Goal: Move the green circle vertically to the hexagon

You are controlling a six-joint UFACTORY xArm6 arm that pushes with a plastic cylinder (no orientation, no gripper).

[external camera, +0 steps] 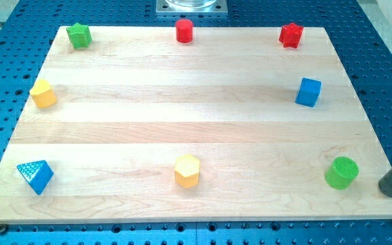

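The green circle point(341, 172) sits near the view's bottom right corner of the wooden board point(196, 129). The yellow hexagon point(187, 170) lies at the bottom middle, far to the circle's left. My dark rod enters from the right edge; my tip point(388, 188) rests just right of the green circle, just inside the board's edge, a short gap from the circle.
A green star point(79, 35), a red cylinder point(184, 30) and a red star point(290, 35) line the top. A blue cube point(308, 92) is at right, a yellow block point(43, 94) at left, a blue triangle point(35, 175) at bottom left.
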